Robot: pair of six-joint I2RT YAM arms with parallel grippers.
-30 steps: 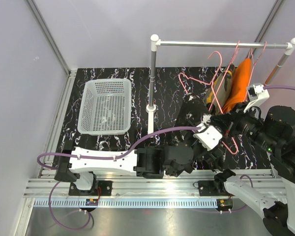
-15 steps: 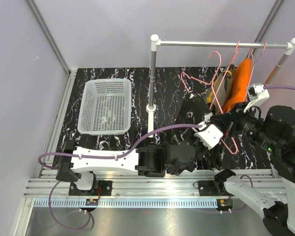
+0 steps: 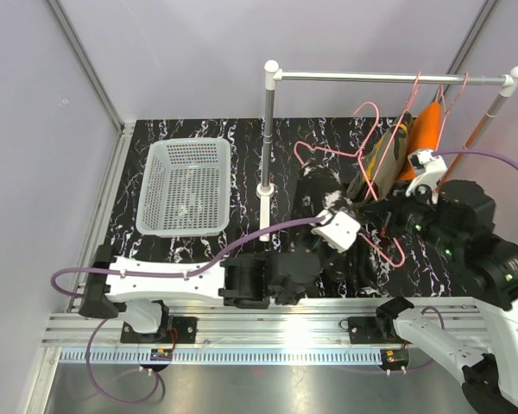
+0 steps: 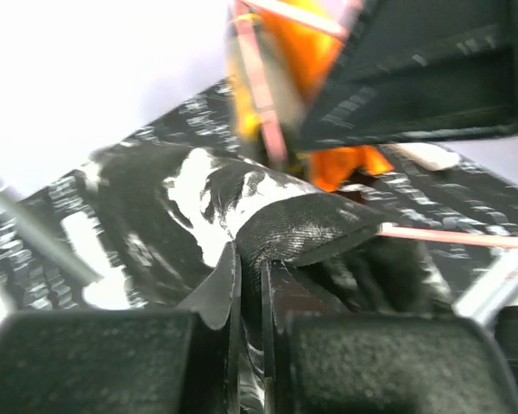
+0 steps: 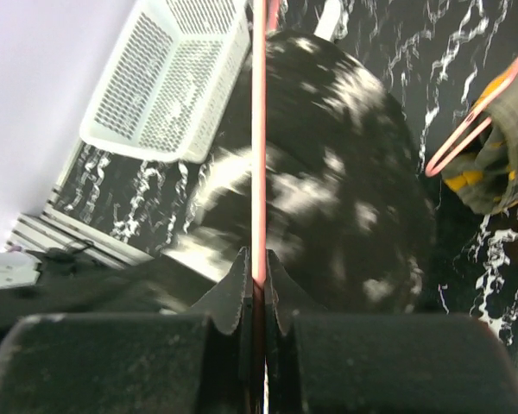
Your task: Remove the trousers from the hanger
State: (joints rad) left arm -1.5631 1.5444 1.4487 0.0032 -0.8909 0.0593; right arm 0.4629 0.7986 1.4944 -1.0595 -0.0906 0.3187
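Black marbled tabletop (pale lilac walls), left claw pinching black splotched trousers, right claw clamping pink hanger.

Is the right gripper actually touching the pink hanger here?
Touching. The right wrist view shows the wire of the pink hanger running down into the right gripper, pinched between its fingers with no gap on either side.

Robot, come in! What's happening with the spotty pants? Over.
Copy: left end effector shut on black trousers; right end effector shut on pink hanger; camouflage trousers and orange trousers hang close by.
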